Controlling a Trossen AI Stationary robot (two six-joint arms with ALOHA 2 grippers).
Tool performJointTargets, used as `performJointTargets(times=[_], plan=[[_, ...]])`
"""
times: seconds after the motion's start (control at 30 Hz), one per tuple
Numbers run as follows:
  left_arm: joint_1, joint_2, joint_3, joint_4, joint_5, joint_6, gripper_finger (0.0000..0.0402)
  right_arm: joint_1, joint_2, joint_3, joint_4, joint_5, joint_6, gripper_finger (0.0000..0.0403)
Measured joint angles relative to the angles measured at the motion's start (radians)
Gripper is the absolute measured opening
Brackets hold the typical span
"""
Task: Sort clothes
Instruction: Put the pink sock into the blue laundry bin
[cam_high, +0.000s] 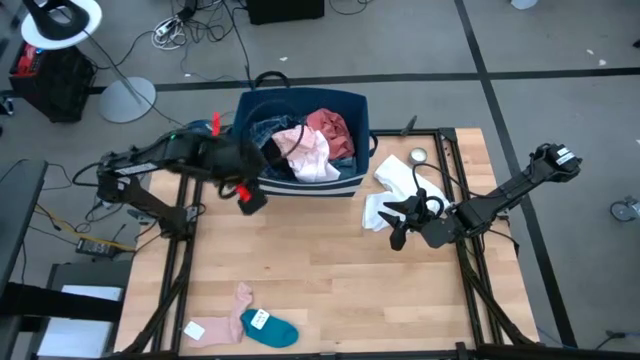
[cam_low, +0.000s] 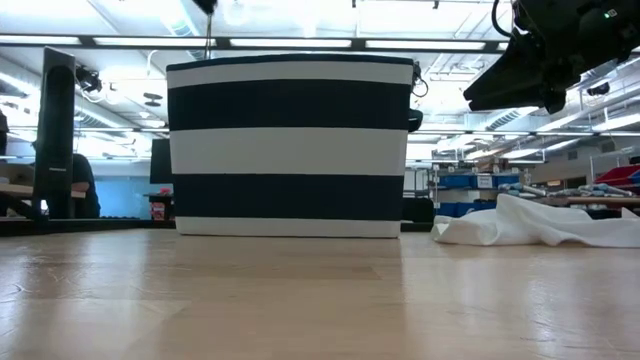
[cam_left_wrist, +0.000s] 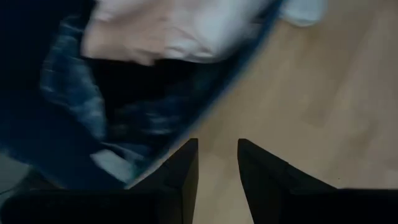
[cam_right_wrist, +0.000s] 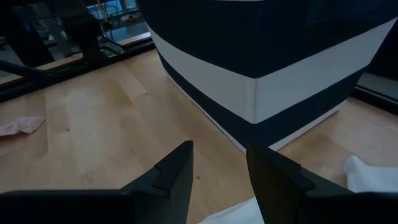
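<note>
Left gripper (cam_high: 250, 196) hovers at the near-left corner of the striped bin (cam_high: 345, 105), jaws slightly spread, empty. Right gripper (cam_high: 398, 222) hangs over the white piece (cam_high: 398, 190) lying right of the bin, jaws parted, holding nothing. Pale pink piece (cam_high: 305, 152) and coral-red piece (cam_high: 332, 130) sit inside the bin; teal sock (cam_high: 270, 329) and pink sock (cam_high: 228, 322) lie near-left on the table (cam_high: 330, 270)

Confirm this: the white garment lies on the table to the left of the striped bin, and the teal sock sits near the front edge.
Wrong side. In the high view the white garment lies to the right of the striped bin, beside the right gripper. The teal sock does sit near the front edge.
</note>
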Motion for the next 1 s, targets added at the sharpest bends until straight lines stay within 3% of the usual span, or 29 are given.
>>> performJointTargets(times=[0.2,0.5,0.77,1.0], plan=[[-0.201,-0.051,-0.013,-0.032,-0.09,-0.214,0.0117,0.0,0.0,0.0,0.0,-0.01,0.007,0.0151],[-0.479,-0.136,-0.255,-0.019,-0.151,-0.562,0.0117,0.0,0.0,0.0,0.0,-0.018,0.007,0.0151],[-0.669,-0.162,-0.544,0.248,-0.101,-0.751,0.0117,0.0,0.0,0.0,0.007,-0.017,0.007,0.0151],[-0.764,-0.161,-0.767,0.446,-0.06,-0.974,0.0117,0.0,0.0,0.0,0.008,-0.017,0.008,0.0151]])
